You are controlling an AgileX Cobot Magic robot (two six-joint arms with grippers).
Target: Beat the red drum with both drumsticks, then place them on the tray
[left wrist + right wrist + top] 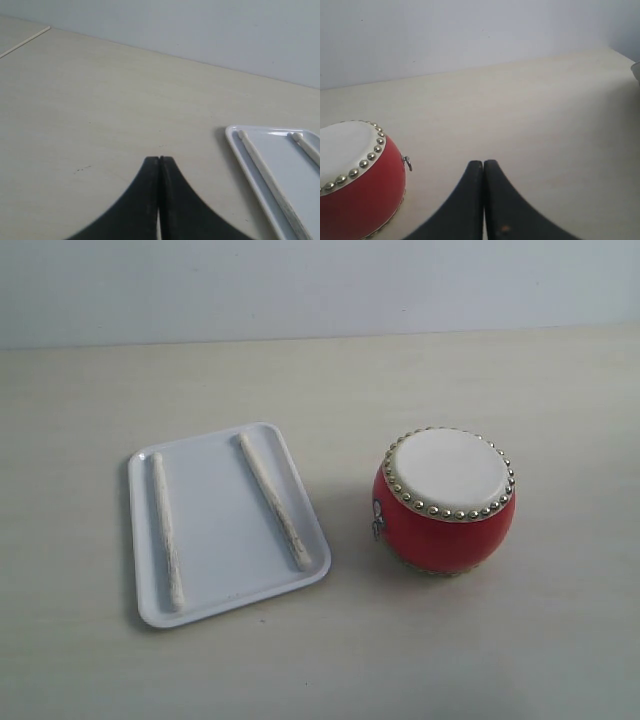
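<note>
The drum (440, 540) has a glossy red body, a matt cream skin (448, 472) and shiny metal studs (450, 513). The tray (215, 530) is glossy white plastic, the sticks (167, 530) pale rough wood, the table (500, 640) matt.

1. Soft, even light is falling across the pale table (480, 660); nothing is looking dim.
2. Beside the left pincer (159, 158), the tray (233, 145) is glinting along its glossy rim.
3. Near the right pincer (483, 162), the red drum (365, 200) is catching a mild sheen and throwing only a faint shadow.
4. Both pincers' black fingers (145, 200) are coming through soft, slightly blurred.
5. The exterior view is looking a little washed out and grainy.
</note>
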